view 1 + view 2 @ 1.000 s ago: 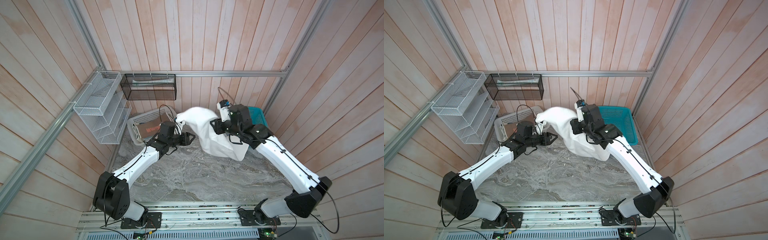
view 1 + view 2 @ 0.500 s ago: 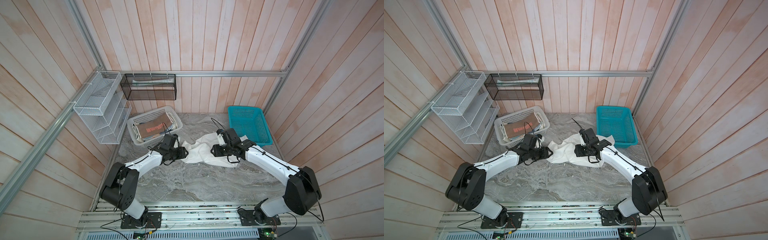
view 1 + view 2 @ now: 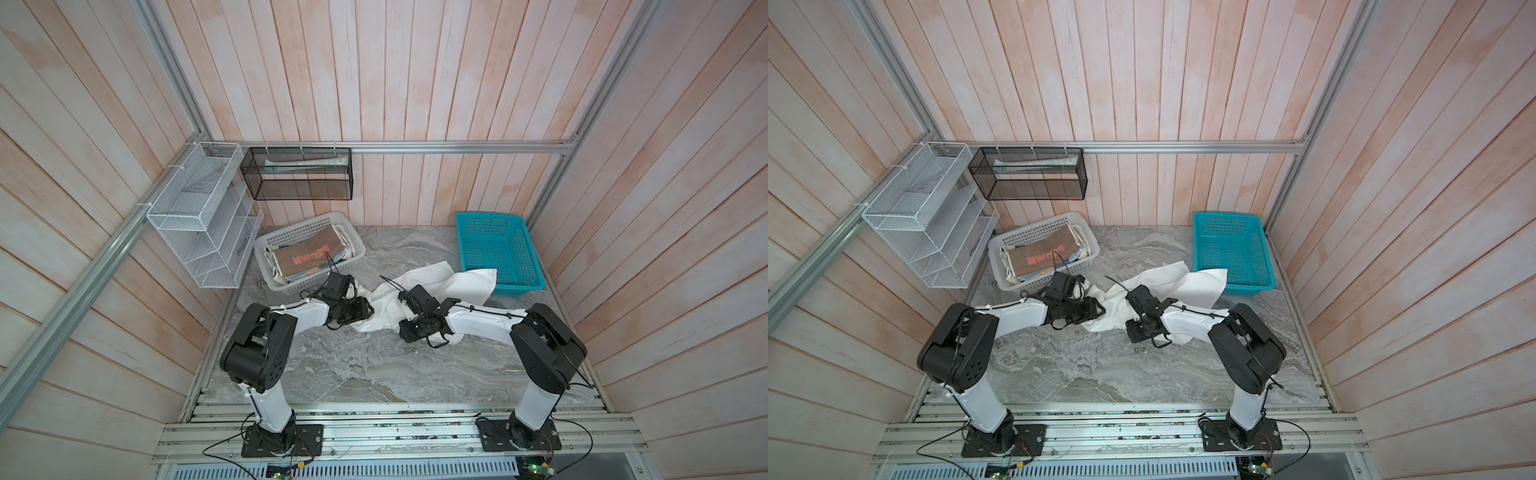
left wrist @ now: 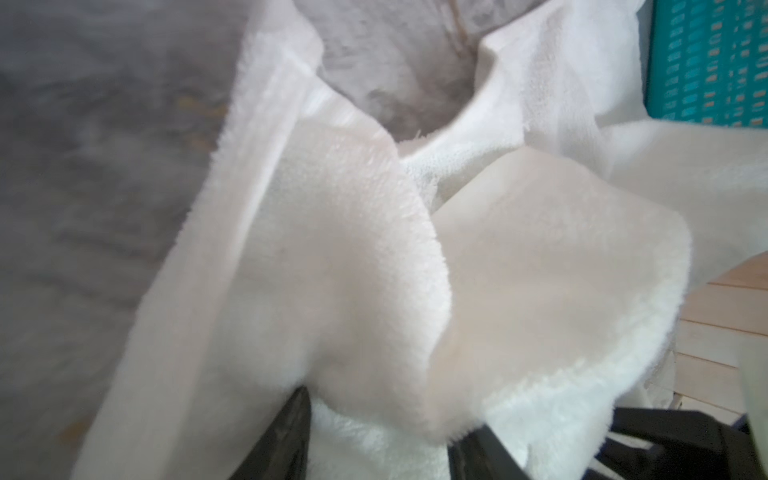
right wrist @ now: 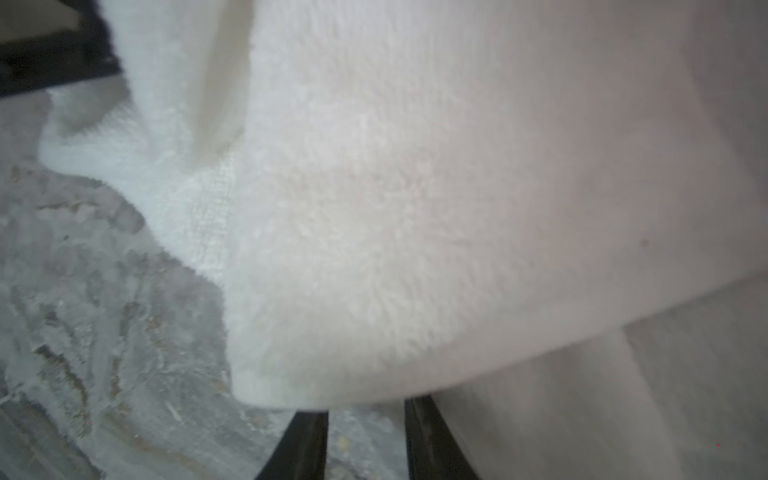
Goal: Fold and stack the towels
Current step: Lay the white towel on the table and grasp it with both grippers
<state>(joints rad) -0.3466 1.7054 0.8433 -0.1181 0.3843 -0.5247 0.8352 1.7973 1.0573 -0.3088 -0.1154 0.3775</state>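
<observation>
Flattening step, it seems: the white towel lies rumpled mid-table, one corner against the teal basket at 2 o'clock. The left gripper pinches its 9 o'clock edge; the right gripper has its tips under cloth, grip unclear. Next likely calls for drawing corners apart

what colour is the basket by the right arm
Teal; the basket shows best in a top view.

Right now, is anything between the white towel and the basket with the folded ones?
Only the left gripper, which grips the towel just in front of the basket; nothing else visible.
</observation>
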